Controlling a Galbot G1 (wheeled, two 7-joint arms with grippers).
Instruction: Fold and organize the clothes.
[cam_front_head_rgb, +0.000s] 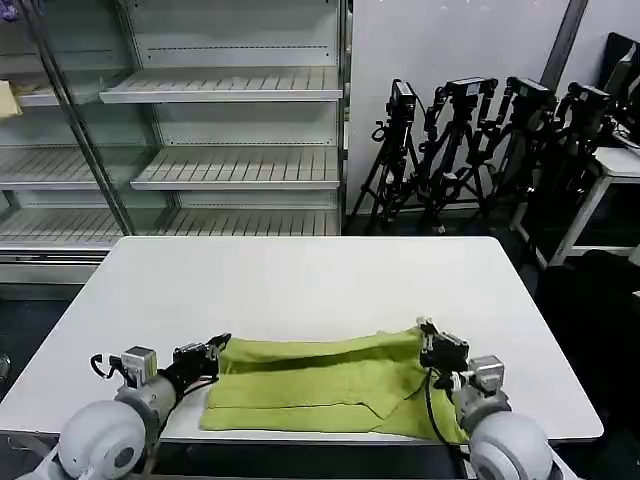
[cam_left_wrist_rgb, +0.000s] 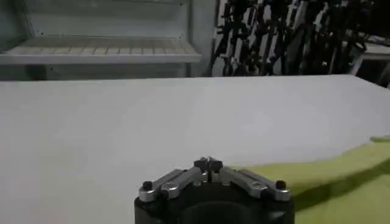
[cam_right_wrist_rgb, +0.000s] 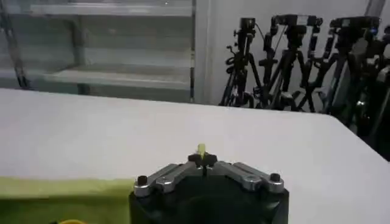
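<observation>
Closed tight on a pinch of yellow-green cloth: right gripper (cam_right_wrist_rgb: 203, 159), a sliver of fabric standing up between the fingertips in the right wrist view. Closed too, fingertips meeting: left gripper (cam_left_wrist_rgb: 208, 164), at the very edge of the cloth; cannot tell whether any fabric is caught between them.

Lime yellow-green T-shirt (cam_front_head_rgb: 320, 385) lying on the near part of the white table (cam_front_head_rgb: 300, 275), folded into a long band running side to side, plain side up, no print showing. Left gripper (cam_front_head_rgb: 213, 347) at the band's far left corner, low over the tabletop. Right gripper (cam_front_head_rgb: 428, 330) at the far right corner, with the cloth there lifted a little off the surface. Near right end of the T-shirt reaching the table's front edge, by the right arm. A diagonal fold line crossing the right third of the band.

Far half of the table bare. Behind it, white wire shelves (cam_front_head_rgb: 225, 85) inside a glass-fronted case, and to their right a row of black tripods (cam_front_head_rgb: 470, 150) against the wall.
</observation>
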